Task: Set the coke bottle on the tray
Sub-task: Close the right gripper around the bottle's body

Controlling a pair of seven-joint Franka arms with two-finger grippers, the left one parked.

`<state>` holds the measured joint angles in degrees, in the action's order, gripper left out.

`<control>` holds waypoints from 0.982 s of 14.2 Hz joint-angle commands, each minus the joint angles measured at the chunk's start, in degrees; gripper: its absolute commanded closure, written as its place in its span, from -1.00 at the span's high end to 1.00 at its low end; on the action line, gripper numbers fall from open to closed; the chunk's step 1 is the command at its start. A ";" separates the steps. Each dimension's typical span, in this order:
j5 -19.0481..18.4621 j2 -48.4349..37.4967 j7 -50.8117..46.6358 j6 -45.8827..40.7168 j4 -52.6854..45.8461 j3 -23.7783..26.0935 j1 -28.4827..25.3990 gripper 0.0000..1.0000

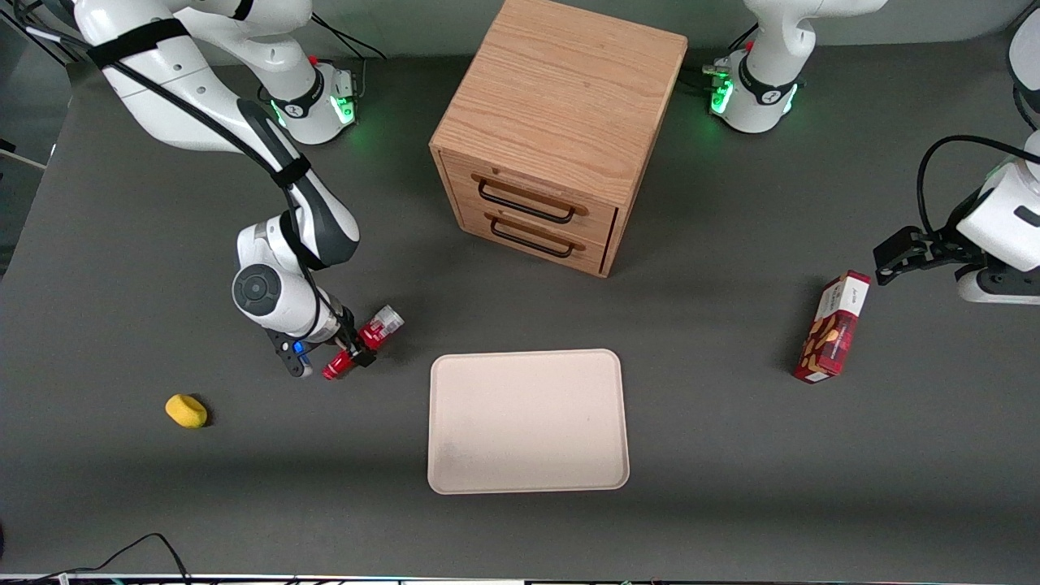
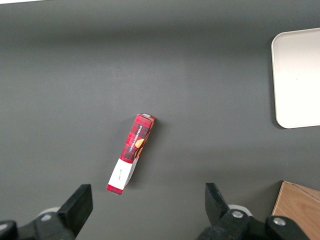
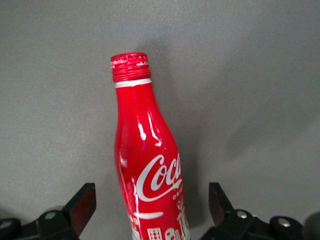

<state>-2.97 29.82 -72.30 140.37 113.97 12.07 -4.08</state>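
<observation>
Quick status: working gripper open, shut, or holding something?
Gripper: open, fingers apart on either side of the coke bottle, which lies on the table; not clamped on it, nothing held.

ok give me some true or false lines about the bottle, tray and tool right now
1. The coke bottle lies on the tray. False: it lies on the table, beside the tray.
2. The tool is at the bottle with its fingers open, one on each side. True.
3. The tray holds a yellow object. False: the yellow object sits on the table.
4. Both drawers of the wooden cabinet are shut. True.
</observation>
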 commanded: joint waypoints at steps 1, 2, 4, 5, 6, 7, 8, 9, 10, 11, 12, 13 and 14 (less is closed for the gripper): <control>-1.25 1.29 -2.23 2.26 -0.51 -0.38 -0.67 1.00; -1.34 1.64 -2.23 2.71 -0.51 -0.38 -0.75 0.87; -1.25 1.64 -2.23 2.89 -0.51 -0.38 -0.75 0.46; -1.34 1.64 -2.23 2.89 -0.51 -0.38 -0.75 0.25; -1.34 1.73 -2.23 2.89 -0.51 -0.38 -0.75 0.10; -1.34 1.64 -2.23 2.89 -0.51 -0.38 -0.75 -0.04; -1.34 1.64 -2.14 2.89 -0.51 -0.38 -0.67 -0.15; -1.34 1.55 -2.05 2.89 -0.59 -0.38 -0.75 -0.33; -1.34 1.29 -1.97 2.80 -0.68 -0.38 -0.75 -0.48; -1.34 0.86 -1.70 2.45 -1.12 -0.30 -0.75 -0.63; -1.34 0.24 -1.27 2.01 -1.82 -0.30 -0.75 -0.71; -1.86 -0.90 -0.57 0.88 -2.17 -0.12 -0.67 -0.74; -3.44 -1.69 1.36 -0.44 -3.13 0.32 -0.67 -0.73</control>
<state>-4.21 30.79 -72.06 142.60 112.47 12.16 -4.18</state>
